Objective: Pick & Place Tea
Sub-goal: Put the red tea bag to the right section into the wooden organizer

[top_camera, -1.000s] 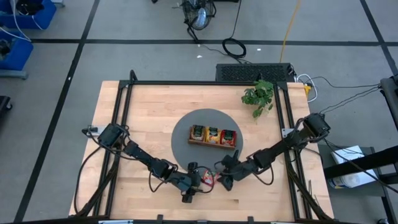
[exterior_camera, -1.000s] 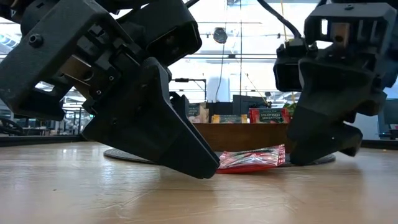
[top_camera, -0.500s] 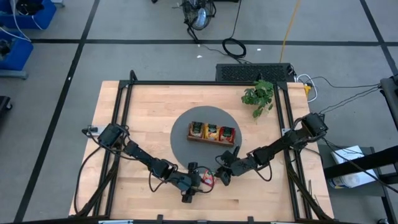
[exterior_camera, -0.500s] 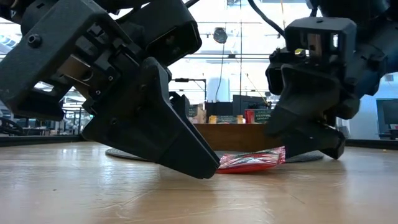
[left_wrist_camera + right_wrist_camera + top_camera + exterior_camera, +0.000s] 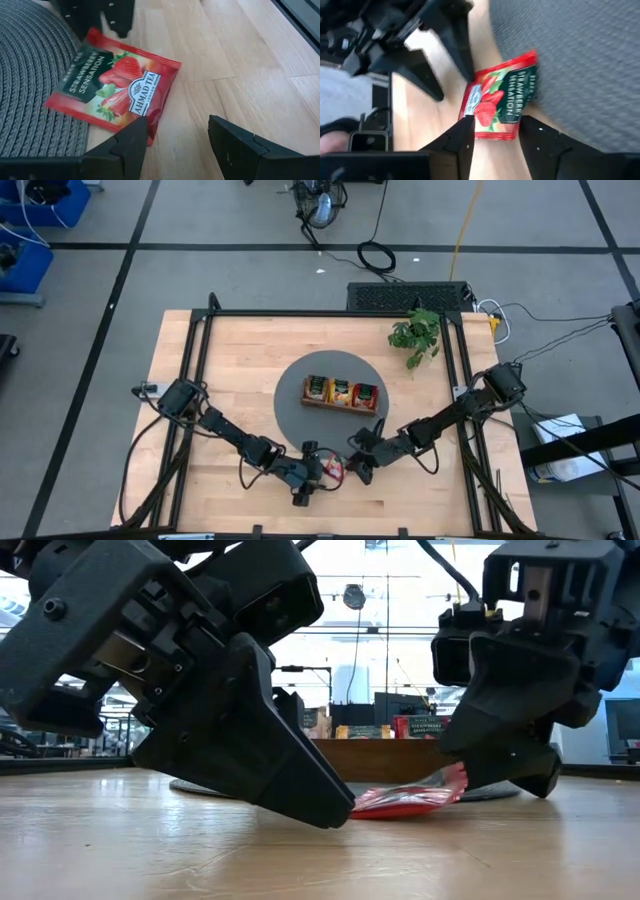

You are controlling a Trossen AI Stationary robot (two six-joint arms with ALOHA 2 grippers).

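One red strawberry tea sachet [image 5: 336, 470] lies at the near rim of the grey round mat [image 5: 292, 420], partly on the wood. My left gripper [image 5: 177, 130] is open and low at the sachet's [image 5: 115, 85] left end. My right gripper [image 5: 497, 125] is open and straddles the sachet's [image 5: 500, 100] right end. In the low view that end [image 5: 458, 778] is tipped up. The rest of the sachet [image 5: 400, 804] lies flat. The brown tray [image 5: 340, 414] on the mat holds more sachets in its three compartments. My left gripper slants down from the table's left. The tip of one finger [image 5: 343, 810] meets the sachet's left end [image 5: 360, 808] on the wood; its other finger [image 5: 240, 145] stands clear of the sachet. My right gripper slants down from the table's right with the sachet's right edge [image 5: 495, 133] between its fingers [image 5: 462, 137]. That edge is raised off the table while the opposite end stays down. Which finger bears it cannot be told.
The green plant [image 5: 415, 335] stands at the table's far right. Black frame rails run along the left [image 5: 190, 380] and right [image 5: 465, 380] sides. Bare wood lies left of the mat and along the far side.
My right gripper has moved a little toward the table's left onto the sachet. The sachet's right end has tipped up off the table, while its left end has stayed against my left finger.
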